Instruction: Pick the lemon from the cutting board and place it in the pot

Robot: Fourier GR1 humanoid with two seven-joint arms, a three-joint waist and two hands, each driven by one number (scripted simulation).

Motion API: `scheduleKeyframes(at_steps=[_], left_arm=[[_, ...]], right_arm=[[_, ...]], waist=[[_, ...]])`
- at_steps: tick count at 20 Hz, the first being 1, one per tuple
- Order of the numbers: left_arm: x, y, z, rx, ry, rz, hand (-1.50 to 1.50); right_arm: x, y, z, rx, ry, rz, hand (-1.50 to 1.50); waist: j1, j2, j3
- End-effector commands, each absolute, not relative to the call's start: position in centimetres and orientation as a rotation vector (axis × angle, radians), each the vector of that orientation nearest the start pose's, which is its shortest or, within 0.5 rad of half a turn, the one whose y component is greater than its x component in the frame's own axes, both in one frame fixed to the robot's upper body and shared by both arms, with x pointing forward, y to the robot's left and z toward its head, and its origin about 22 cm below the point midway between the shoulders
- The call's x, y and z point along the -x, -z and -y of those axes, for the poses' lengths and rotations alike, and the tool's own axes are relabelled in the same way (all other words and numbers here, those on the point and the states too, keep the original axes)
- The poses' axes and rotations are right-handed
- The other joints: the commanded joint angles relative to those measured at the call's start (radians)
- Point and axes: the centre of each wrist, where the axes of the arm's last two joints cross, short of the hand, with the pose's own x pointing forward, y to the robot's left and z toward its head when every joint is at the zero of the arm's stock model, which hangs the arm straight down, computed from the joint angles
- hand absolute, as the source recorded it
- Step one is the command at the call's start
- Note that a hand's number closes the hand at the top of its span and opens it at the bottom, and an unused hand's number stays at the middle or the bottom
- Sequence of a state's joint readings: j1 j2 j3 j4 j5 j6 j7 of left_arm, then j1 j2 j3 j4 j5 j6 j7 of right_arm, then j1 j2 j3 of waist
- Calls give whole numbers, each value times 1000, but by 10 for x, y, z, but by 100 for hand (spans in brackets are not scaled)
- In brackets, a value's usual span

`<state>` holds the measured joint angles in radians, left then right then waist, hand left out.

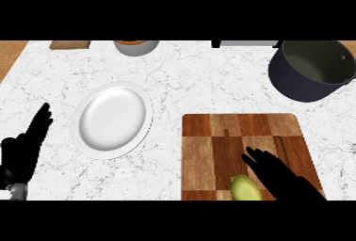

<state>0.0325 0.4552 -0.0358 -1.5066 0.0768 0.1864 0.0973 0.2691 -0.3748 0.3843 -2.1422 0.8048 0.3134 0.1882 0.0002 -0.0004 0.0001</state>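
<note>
A yellow-green lemon [245,188] lies at the near edge of the wooden cutting board [208,141], partly cut off by the view's lower edge. My right hand [278,176] hovers over the board just right of the lemon, fingers straight and spread, pointing up-left; I cannot tell whether it touches the fruit. The dark grey pot [313,70] stands at the far right of the counter, tilted in view, its inside bare. My left hand [24,148] rests open at the left edge, fingers up.
A white oval plate [112,119] sits left of the board on the white marble counter. A grey bowl [136,46] with something orange stands at the far edge. A wooden item [69,44] and a pale box [246,43] also line the far edge.
</note>
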Motion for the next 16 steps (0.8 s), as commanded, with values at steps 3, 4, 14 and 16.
scheduleKeyframes(at_steps=[3,4,14,16], left_arm=[[-225,-19,-326,-446,131,1379,0],[-243,-16,-335,-447,120,1379,0],[-243,-7,-318,-451,136,1392,0],[-234,-18,-309,-431,124,1385,0]], right_arm=[[-162,-64,206,525,-1251,1347,-150],[-149,-54,203,526,-1248,1371,-150],[-168,-60,173,548,-1233,1349,-150],[-187,-47,186,541,-1232,1338,-150]], waist=[[1,0,0],[-4,0,0],[-2,0,0],[1,0,0]])
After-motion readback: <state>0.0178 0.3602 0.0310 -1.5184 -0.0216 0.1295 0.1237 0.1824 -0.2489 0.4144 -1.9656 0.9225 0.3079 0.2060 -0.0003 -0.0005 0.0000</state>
